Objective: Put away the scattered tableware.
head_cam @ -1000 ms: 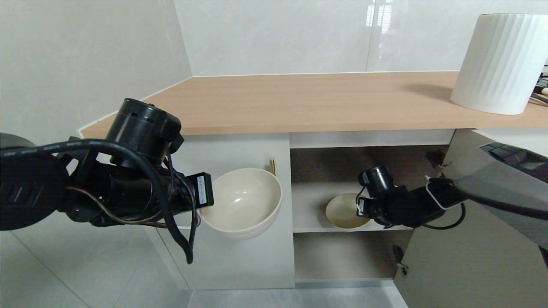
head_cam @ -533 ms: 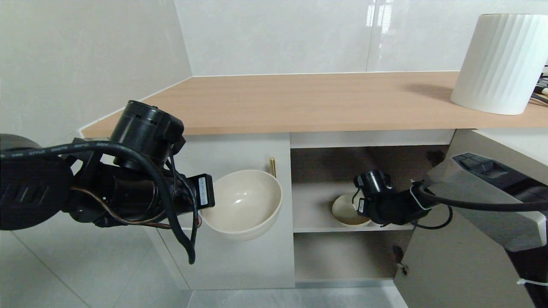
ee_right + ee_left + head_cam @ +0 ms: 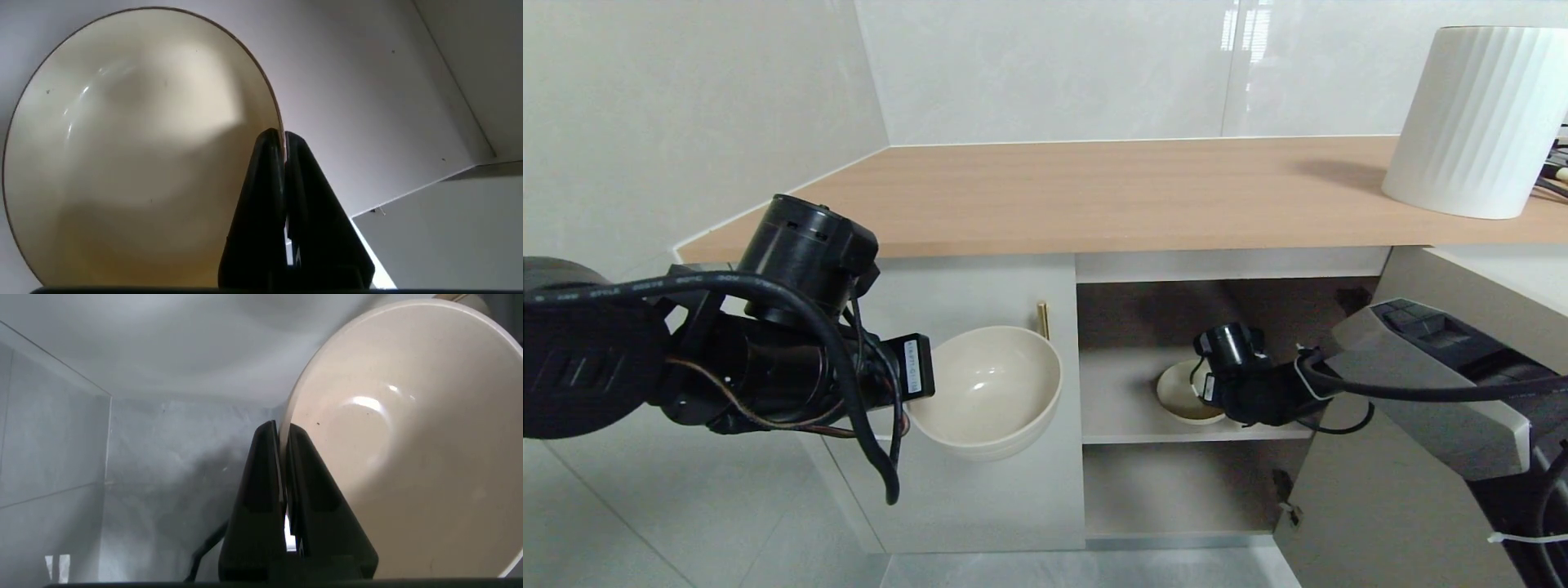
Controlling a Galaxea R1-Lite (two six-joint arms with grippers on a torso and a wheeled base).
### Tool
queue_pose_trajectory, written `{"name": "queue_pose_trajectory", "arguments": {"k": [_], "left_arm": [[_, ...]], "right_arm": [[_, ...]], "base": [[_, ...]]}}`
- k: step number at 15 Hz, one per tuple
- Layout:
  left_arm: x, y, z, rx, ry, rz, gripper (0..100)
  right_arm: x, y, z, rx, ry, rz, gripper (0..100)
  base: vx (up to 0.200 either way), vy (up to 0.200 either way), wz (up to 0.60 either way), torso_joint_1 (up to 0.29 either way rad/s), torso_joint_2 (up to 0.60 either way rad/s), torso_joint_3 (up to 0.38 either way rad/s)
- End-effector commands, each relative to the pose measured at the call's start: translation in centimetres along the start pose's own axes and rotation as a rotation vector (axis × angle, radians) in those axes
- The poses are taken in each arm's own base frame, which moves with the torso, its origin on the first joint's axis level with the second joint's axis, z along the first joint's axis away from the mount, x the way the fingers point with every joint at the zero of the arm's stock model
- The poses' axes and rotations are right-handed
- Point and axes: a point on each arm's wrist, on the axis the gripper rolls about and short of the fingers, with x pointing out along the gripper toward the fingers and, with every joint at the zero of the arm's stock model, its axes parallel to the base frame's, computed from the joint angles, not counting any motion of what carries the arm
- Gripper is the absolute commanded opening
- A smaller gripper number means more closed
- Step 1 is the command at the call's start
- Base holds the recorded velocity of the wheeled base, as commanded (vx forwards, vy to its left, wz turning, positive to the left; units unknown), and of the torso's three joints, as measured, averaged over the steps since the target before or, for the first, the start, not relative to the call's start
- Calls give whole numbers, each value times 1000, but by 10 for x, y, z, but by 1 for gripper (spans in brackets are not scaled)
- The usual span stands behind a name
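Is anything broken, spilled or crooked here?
Nothing is spilled or broken. Both bowls are tilted, only because they are pinched by the rim: the left gripper holds the large bowl before the closed door, the right gripper holds the small bowl at the cabinet shelf.

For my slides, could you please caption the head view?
Left gripper holds a cream bowl outside the cabinet; right gripper holds a second bowl at its shelf.

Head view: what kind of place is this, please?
Probably a home kitchen. A wooden countertop runs along glossy tiled walls, the cabinet under it stands open, showing a shelf, and a small bowl is inside it.
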Motion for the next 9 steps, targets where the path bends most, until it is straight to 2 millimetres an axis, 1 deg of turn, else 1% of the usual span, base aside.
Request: {"name": "queue_pose_trajectory", "arguments": {"k": [1, 2, 3, 6, 8, 9], "left_arm": [[0, 0, 0, 0, 0, 2, 0], [0, 0, 0, 0, -1, 1, 0], [0, 0, 0, 0, -1, 0, 0], [1, 0, 0, 0, 2, 2, 0], [1, 0, 0, 1, 3, 2, 0], [3, -2, -2, 6, 8, 1, 0]], "right_arm": [[2, 1, -1, 0, -1, -1, 0], [3, 2, -1, 3, -8, -6, 0], [4, 3, 0, 6, -16, -9, 100], [3, 4, 2, 23, -20, -5, 100], [-3, 3, 9, 52, -30, 0, 100], [-17, -1, 17, 79, -35, 8, 100]], "base": [[0, 0, 0, 0, 0, 0], [0, 0, 0, 0, 0, 0], [0, 0, 0, 0, 0, 0], [0, 0, 0, 0, 0, 0], [0, 0, 0, 0, 0, 0], [0, 0, 0, 0, 0, 0]]}}
